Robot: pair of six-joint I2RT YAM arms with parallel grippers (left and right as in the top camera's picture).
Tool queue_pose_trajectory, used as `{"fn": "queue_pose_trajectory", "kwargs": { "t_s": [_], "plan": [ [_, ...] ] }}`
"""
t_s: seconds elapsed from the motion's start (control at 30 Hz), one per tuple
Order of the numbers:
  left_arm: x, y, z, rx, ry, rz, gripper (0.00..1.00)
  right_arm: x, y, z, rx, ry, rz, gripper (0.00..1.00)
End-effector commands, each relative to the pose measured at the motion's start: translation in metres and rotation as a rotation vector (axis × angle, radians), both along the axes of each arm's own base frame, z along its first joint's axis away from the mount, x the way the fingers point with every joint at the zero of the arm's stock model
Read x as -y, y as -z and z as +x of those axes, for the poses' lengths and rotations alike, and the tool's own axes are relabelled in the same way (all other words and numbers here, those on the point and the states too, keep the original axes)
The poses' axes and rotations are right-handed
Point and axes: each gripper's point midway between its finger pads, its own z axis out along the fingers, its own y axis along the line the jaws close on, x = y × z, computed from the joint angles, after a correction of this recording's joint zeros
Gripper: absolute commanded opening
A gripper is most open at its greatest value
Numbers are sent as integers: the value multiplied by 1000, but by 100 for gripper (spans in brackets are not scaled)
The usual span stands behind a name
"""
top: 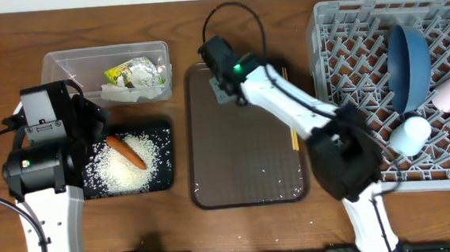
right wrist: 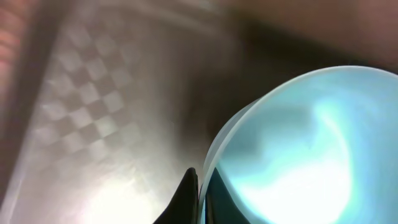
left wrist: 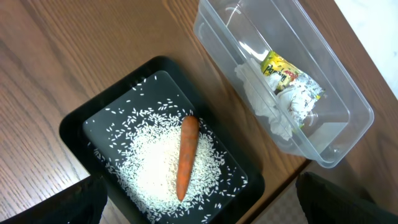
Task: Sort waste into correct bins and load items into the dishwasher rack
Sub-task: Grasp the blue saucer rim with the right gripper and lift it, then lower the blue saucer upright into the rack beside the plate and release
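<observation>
While the left tool (left wrist: 199, 202) hangs empty and spread wide above the black tray (left wrist: 73, 127) of rice (left wrist: 149, 177) and carrot (left wrist: 186, 155) (tissue (left wrist: 261, 102) and wrapper (left wrist: 283, 68) lie in the clear tub (left wrist: 348, 118) beside it), the right tool (right wrist: 200, 190) is pinched tight on the rim of the small light-blue bowl (right wrist: 311, 155) over the brown tray (top: 247, 156), left of the rack (top: 319, 48).

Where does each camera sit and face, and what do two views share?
Overhead: above the table, facing down; left arm, right arm, rack show.
Left wrist: above black tray, facing down; own open fingers at lower corners.
Right wrist: close over brown tray, facing light-blue bowl; own fingertips pinch its rim.
Shared: overhead and left wrist show carrot, clear tub.
</observation>
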Motion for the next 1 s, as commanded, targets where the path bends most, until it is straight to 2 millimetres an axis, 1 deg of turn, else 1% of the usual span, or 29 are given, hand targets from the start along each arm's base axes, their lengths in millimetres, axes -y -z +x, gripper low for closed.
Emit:
{"fn": "queue_pose_trajectory", "kwargs": {
  "t_s": [0.0,0.1,0.13,0.2,0.23,0.3,0.33,0.4,0.5,0.53,0.6,0.7,0.83,0.93,0.97],
  "plan": [
    [-2,0,-1,-1,-9,1,99,28,-136,14,221,60,149,1],
    [-2,0,-1,-1,-9,1,99,59,-216,7,330,78,277,1],
    [-2,0,-1,-1,-9,1,99,69,-239,2,362,77,316,1],
    [-2,0,-1,-1,-9,1,99,98,-285,-10,427,77,396,1],
    [-2,0,-1,-1,-9,1,99,112,-303,-16,453,80,426,1],
    [-2,0,-1,-1,-9,1,99,148,-337,-29,513,103,473,1],
    [-2,0,-1,-1,-9,1,99,165,-349,-34,540,123,486,1],
    [-2,0,-1,-1,-9,1,99,210,-371,-45,602,196,494,1],
    [-2,0,-1,-1,-9,1,99,264,-384,-52,651,292,492,1],
    [-2,0,-1,-1,-9,1,99,281,-385,-54,657,316,501,1],
    [-2,0,-1,-1,-9,1,99,309,-385,-55,656,333,532,1],
    [-2,0,-1,-1,-9,1,99,337,-381,-52,643,298,595,1],
    [-2,0,-1,-1,-9,1,99,372,-369,-35,624,222,734,1],
    [-2,0,-1,-1,-9,1,99,394,-351,-18,599,156,832,1],
    [-2,0,-1,-1,-9,1,99,401,-341,-11,586,145,858,1]
  ]
}}
